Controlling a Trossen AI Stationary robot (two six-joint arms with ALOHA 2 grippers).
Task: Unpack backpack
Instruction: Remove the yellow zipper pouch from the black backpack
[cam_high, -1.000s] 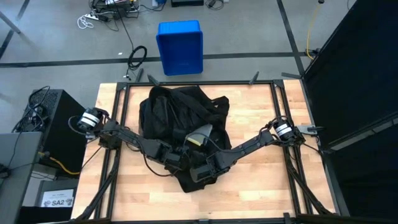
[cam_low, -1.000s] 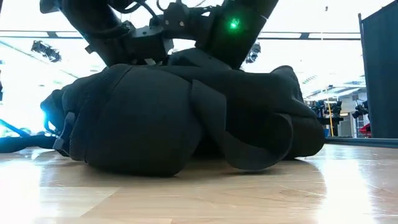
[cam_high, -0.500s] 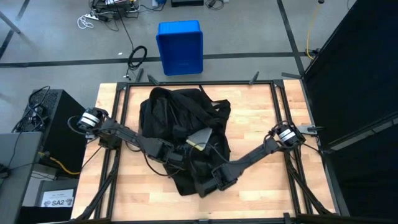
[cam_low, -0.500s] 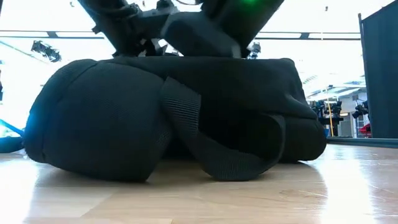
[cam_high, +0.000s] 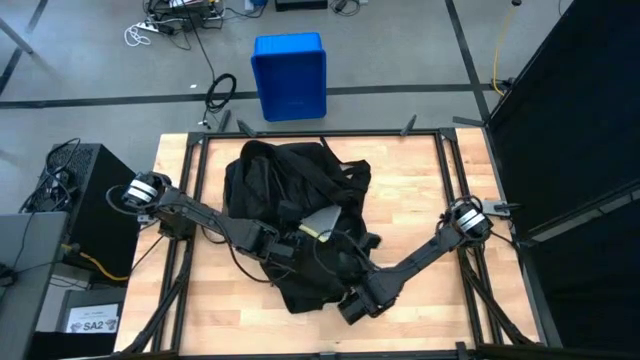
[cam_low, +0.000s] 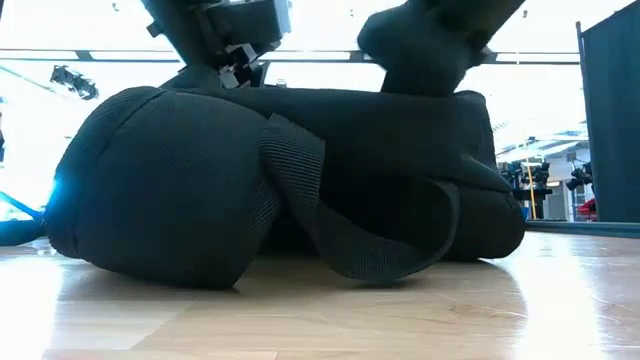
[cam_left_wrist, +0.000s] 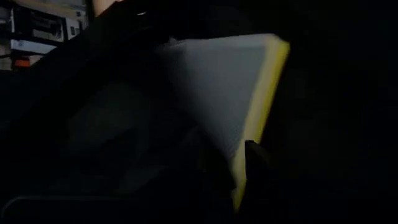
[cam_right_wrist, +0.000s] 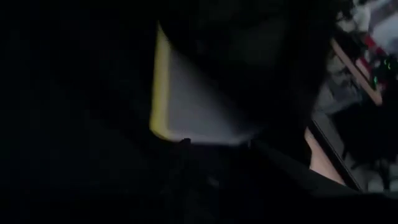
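Note:
The black backpack (cam_high: 290, 190) lies slumped in the middle of the table, and its bulk fills the low view (cam_low: 200, 190). A flat grey thing with a yellow edge (cam_high: 320, 220) sticks up out of its opening; the right wrist view also shows the grey thing (cam_right_wrist: 193, 106). My left gripper (cam_high: 292, 243) sits at that thing's near corner and is part open. My right gripper (cam_high: 352, 300) hangs over the backpack's near right end, close to the table's front edge. A strap (cam_low: 380, 250) loops down onto the tabletop. My left gripper has the flat thing's yellow edge (cam_left_wrist: 252, 146) between its two fingers, at the corner nearest the arm. The fingers come slanting down from the table's left. The thing stands tilted, its far part rising out of the dark backpack fabric.
A blue plastic bin (cam_high: 290, 75) stands on the floor beyond the table's far edge. Bare wood (cam_high: 420, 180) lies to the right of the backpack and along the near edge (cam_high: 220, 310). A black curtain (cam_high: 580, 120) hangs past the right side.
My right gripper has risen and moved a little to the right. My left gripper has risen slightly. The backpack's near end has shifted and now stands higher and fuller in the low view.

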